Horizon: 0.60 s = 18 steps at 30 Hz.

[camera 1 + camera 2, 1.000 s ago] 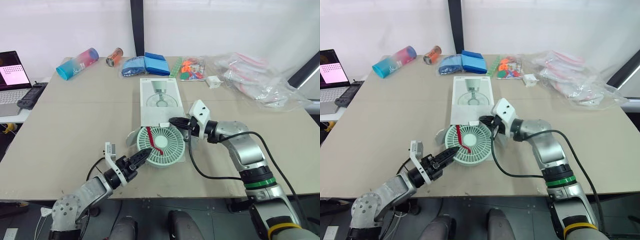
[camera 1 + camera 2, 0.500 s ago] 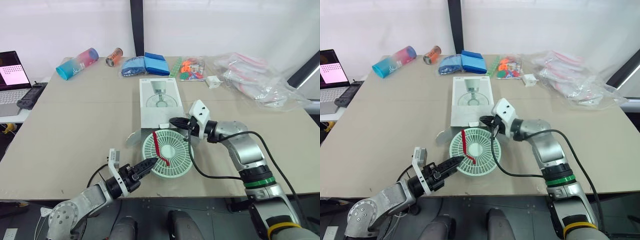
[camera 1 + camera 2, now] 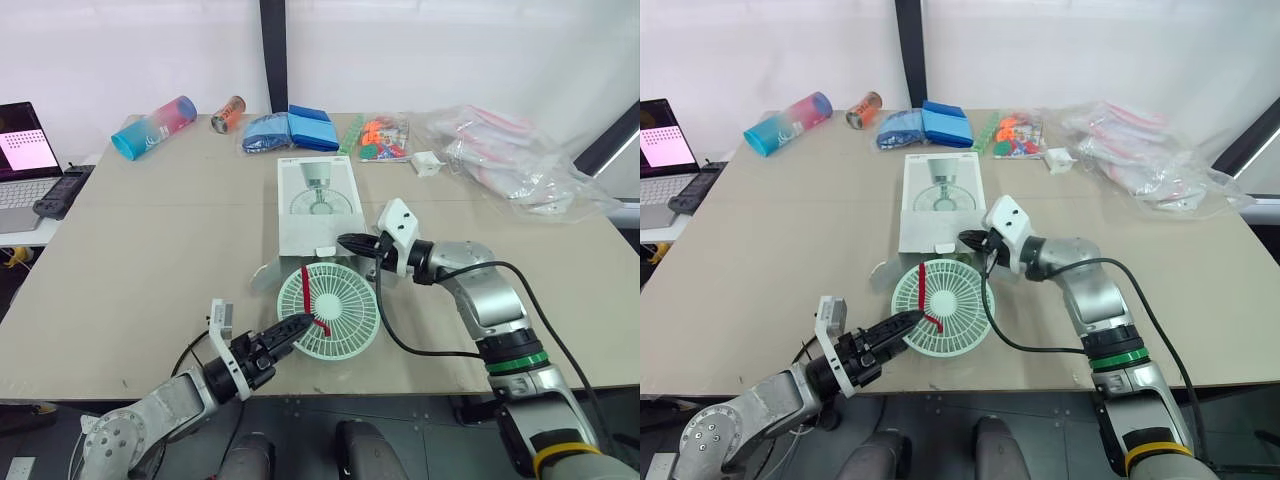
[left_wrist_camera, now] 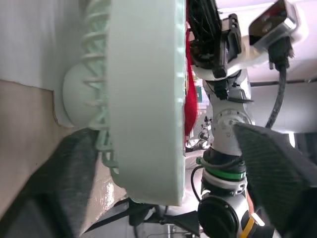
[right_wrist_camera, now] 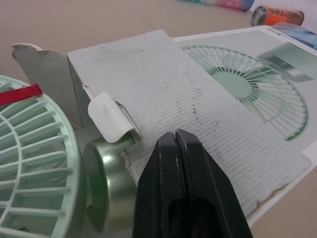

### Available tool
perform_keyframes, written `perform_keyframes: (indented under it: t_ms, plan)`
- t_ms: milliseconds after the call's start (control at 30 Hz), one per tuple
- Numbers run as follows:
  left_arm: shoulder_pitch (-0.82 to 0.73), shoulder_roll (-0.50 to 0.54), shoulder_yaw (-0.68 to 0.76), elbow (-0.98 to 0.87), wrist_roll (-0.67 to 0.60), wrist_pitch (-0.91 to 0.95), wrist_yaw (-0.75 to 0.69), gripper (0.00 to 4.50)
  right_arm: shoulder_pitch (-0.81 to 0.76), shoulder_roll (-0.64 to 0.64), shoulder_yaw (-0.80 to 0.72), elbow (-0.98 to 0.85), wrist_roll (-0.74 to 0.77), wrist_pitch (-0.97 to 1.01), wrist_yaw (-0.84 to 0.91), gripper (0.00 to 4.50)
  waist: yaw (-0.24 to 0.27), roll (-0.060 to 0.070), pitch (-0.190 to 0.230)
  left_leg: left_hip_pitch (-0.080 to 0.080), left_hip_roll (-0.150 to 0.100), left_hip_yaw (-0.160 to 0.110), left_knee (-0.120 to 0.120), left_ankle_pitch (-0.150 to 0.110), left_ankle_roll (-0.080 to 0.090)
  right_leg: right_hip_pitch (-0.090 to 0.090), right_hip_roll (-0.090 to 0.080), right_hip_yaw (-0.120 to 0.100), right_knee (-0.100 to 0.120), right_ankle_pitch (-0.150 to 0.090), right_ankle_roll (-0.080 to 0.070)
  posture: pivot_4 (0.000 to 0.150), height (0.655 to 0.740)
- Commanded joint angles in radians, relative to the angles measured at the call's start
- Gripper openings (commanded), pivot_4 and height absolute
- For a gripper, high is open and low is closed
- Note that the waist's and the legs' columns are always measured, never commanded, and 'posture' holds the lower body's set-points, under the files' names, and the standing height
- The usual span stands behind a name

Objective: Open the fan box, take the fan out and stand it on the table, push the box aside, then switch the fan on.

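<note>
Left gripper (image 3: 294, 326) low at the near edge of the table (image 3: 140, 260), fingers astride the fan's rim, one above and one below. It reads as a release of the rim, and in the left wrist view the upper finger looks a little off the grille.

Fan (image 3: 330, 312): a second ago its disc lay against the box mouth. It has since been drawn toward the near table edge and now lies clear of the mouth, face up and flat or nearly so. The red strip (image 3: 312, 298) across the grille has turned with the pull. The fan's green hub end points back at the torn flap and runs in under it.

Box (image 3: 318, 200) lies printed face up beyond the fan, with the mouth toward the robot — it has held its place through the pull.

Right gripper (image 3: 346, 241): fingers pinched together with nothing between them, tips at the box's near corner, apparently pinning it as before.

Judgement — extraction is only part done, with the fan's stand still in the box. Drawing it fully out comes next, then standing the fan upright, pushing the box aside and switching the fan on.
</note>
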Motion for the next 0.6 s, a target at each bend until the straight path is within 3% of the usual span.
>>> perform_keyframes:
  t_ms: [33,433,600]
  plan:
    - [-0.008,0.085,0.032,-0.080,0.034,0.019,-0.058,4.48,0.002,0.002,-0.002,0.036,-0.002,0.001,0.006,0.00,0.000,0.000,0.000,0.000,0.000,0.000,0.000,0.000,0.000,0.000,0.000,0.000,0.000,0.000,0.000,0.150,0.7400]
    - [-0.005,0.418,0.171,-0.208,0.308,0.039,-0.322,4.48,-0.007,0.001,-0.062,0.009,0.102,-0.032,0.093,0.00,0.000,-0.001,0.005,-0.006,0.001,0.001,-0.003,0.000,0.000,-0.008,0.001,0.001,0.000,0.000,-0.002,0.150,0.7400]
    - [0.040,0.563,0.167,-0.274,0.704,-0.114,-0.601,4.48,-0.002,-0.013,-0.089,-0.026,0.160,-0.021,0.141,0.00,0.000,0.001,0.008,-0.015,0.003,0.003,-0.004,0.002,-0.003,-0.018,0.003,0.001,0.000,0.006,-0.009,0.150,0.7400]
